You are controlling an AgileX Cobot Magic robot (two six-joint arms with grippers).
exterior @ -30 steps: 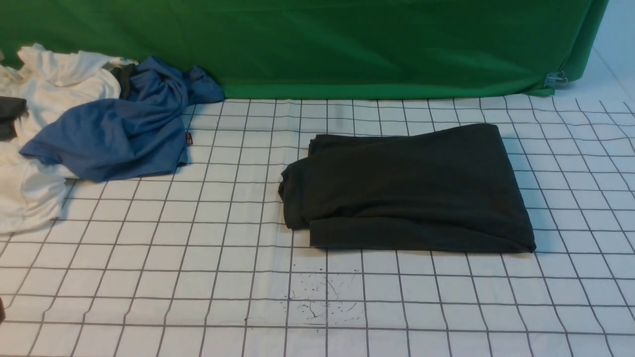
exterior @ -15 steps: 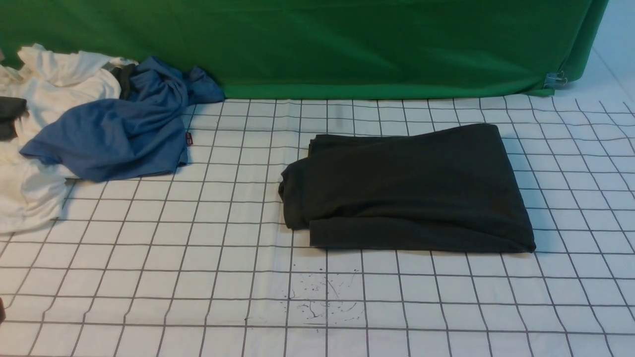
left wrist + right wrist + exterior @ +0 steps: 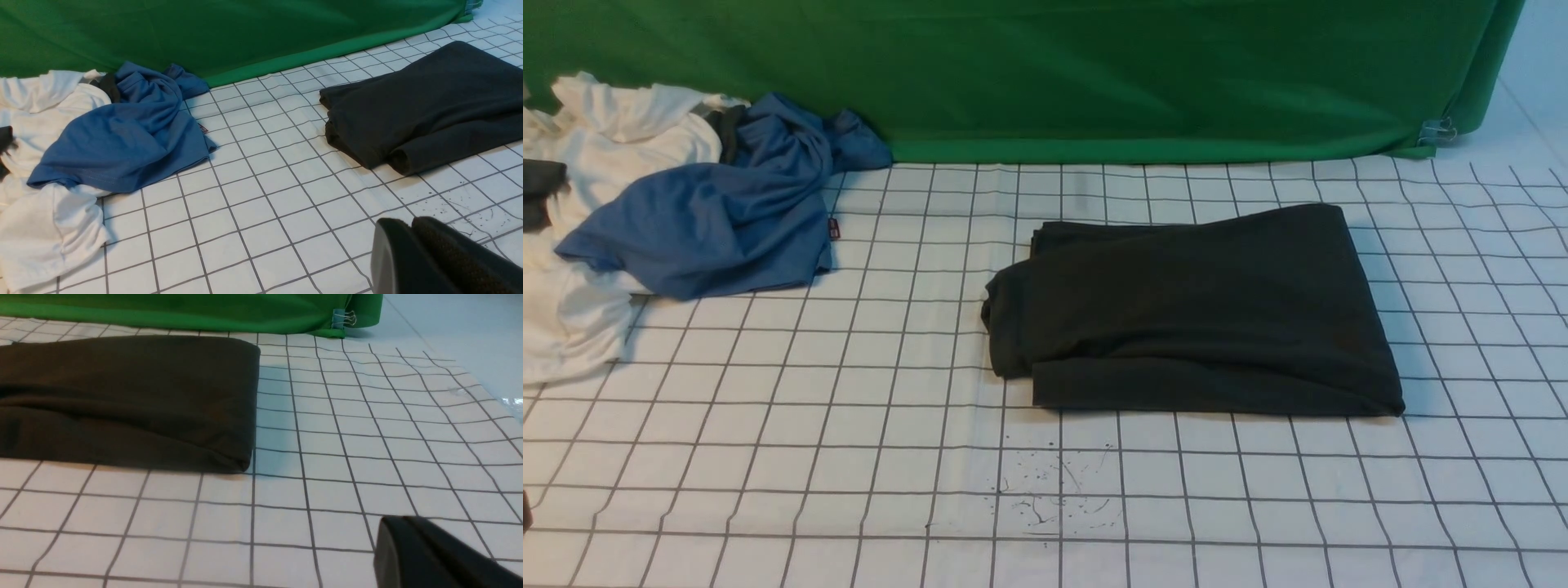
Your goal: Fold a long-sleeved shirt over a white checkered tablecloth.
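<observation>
Covering the whole work surface, the white checkered tablecloth (image 3: 849,425) with thin dark grid lines carries the folded charcoal-black long-sleeved shirt (image 3: 1192,310) right of centre. A crumpled blue shirt (image 3: 719,212) lies far left. Left gripper (image 3: 412,228) and right gripper (image 3: 388,539) are both closed, empty.

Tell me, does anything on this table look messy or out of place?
Yes. A crumpled blue shirt and white garment lie heaped at the far left, and ink specks mark the white checkered tablecloth. The long-sleeved shirt lies folded.
</observation>
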